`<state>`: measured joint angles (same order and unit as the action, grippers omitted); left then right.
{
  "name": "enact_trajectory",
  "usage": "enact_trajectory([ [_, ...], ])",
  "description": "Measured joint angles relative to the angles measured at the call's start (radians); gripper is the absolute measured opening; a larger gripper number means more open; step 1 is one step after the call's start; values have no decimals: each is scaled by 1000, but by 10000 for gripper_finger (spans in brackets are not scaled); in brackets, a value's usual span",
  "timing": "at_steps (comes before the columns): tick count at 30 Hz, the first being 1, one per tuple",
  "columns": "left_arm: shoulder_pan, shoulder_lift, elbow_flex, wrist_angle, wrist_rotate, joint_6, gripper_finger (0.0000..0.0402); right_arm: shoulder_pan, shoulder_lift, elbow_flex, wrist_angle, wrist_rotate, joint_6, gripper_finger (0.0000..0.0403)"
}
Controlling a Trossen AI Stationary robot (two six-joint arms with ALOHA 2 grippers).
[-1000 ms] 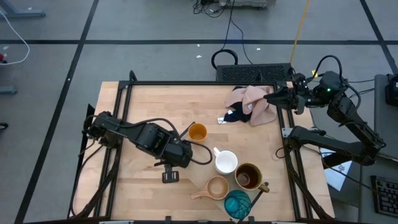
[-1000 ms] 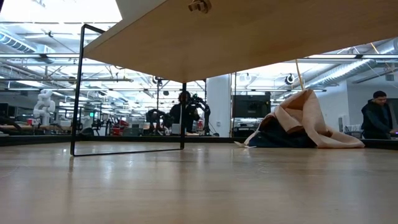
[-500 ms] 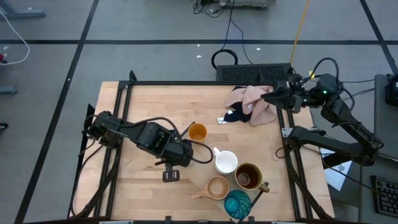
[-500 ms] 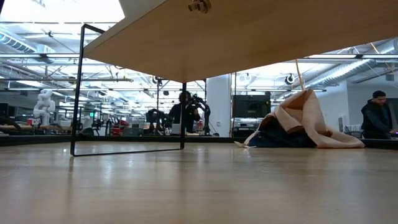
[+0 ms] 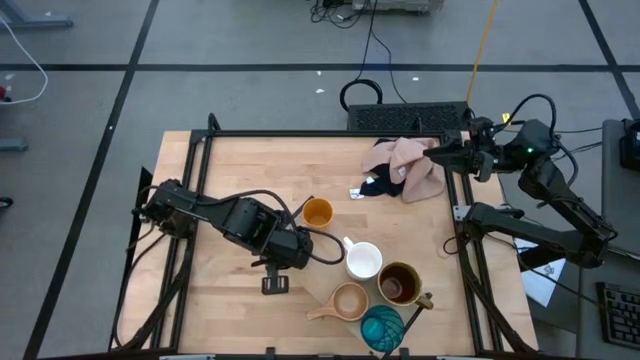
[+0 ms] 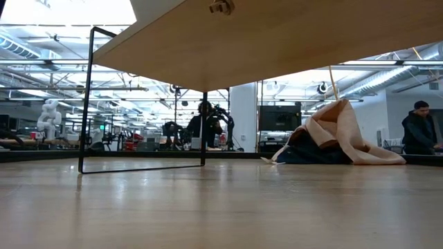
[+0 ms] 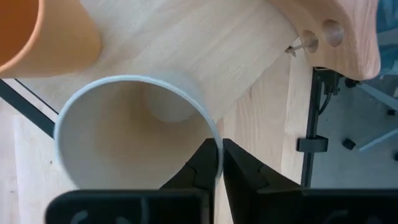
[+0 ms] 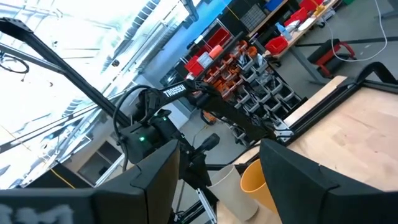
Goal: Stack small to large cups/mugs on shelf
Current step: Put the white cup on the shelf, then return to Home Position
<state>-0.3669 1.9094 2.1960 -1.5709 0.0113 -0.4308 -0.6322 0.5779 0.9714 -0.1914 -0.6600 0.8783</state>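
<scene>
Beige-grey cup (image 7: 134, 134) was pinched by its rim in the left gripper (image 7: 217, 163) beside the orange cup (image 5: 317, 212), while the right gripper (image 5: 437, 153), fingers half apart, empty, hung by the pink cloth (image 5: 410, 165).

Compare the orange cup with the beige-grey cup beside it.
The orange cup is bright orange; the beige-grey cup is pale. The left gripper pinches the beige-grey cup's rim; the orange cup stands free. Both look handleless, as far as shown.
</scene>
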Motion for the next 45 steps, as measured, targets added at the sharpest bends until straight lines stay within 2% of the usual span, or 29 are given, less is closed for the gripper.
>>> enact_trajectory([
  [17, 4, 2, 0, -1, 22, -48, 41, 0, 0, 0, -1, -4, 0, 212],
  [31, 8, 2, 0, 5, 41, -129, 178, 0, 0, 0, -8, -4, -3, 212],
  [37, 15, 2, 34, 25, 40, -133, 199, 0, 0, 0, -24, -4, -7, 212],
  [45, 31, 2, 139, 23, 34, -153, 200, 0, 0, 0, -38, -25, -11, 212],
])
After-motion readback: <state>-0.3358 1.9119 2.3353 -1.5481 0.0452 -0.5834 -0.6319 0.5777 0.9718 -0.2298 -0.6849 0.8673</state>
